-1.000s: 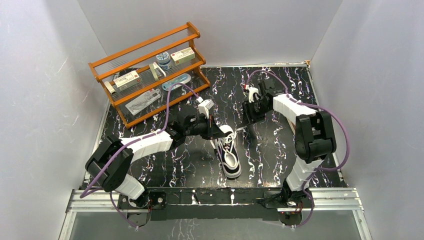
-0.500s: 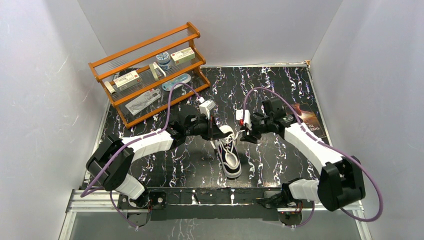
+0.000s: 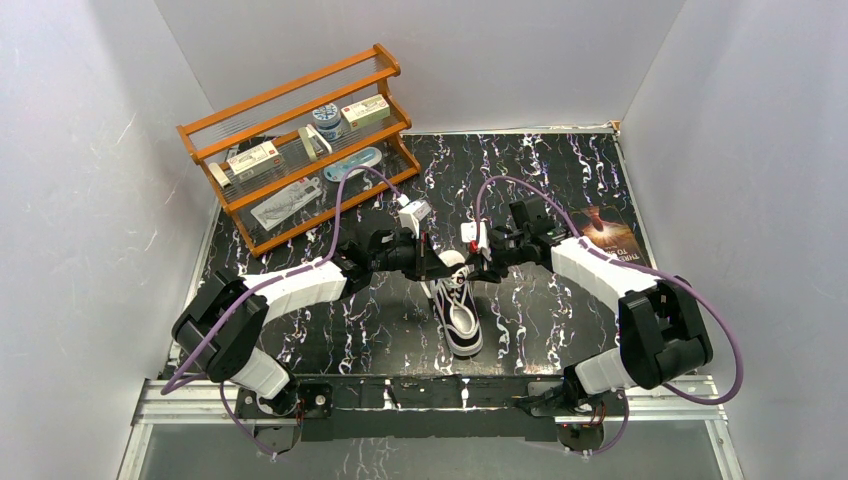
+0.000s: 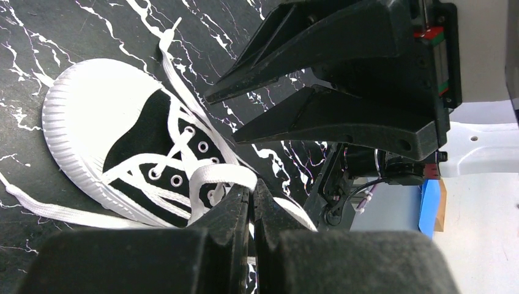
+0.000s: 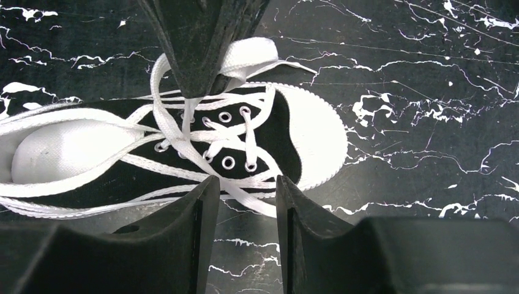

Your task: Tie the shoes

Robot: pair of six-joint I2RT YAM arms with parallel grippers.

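left fingers (image 4: 251, 195) pinching lace (image 4: 221, 175), sneaker (image 4: 136, 133) beneath

From overhead, the left gripper (image 3: 438, 265) and right gripper (image 3: 480, 268) cover part of the sneaker's (image 3: 462, 320) front. On my right wrist view its heel runs off the left edge. I can't read the rack's (image 3: 290, 96) box labels (image 3: 365, 110).

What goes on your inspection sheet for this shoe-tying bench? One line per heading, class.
Surface: black marbled tabletop, white veins.
Job's things: black sneaker, white toe cap; laces untied, trailing on the tabletop.
Clutter: orange wooden rack holding small boxes; printed sheet at right.
Grippers: left gripper shut on a lace loop; right gripper open at the sneaker's side.
Cables: purple cables, one looping on each side.
Surroundings: white walls; metal rail at near edge.
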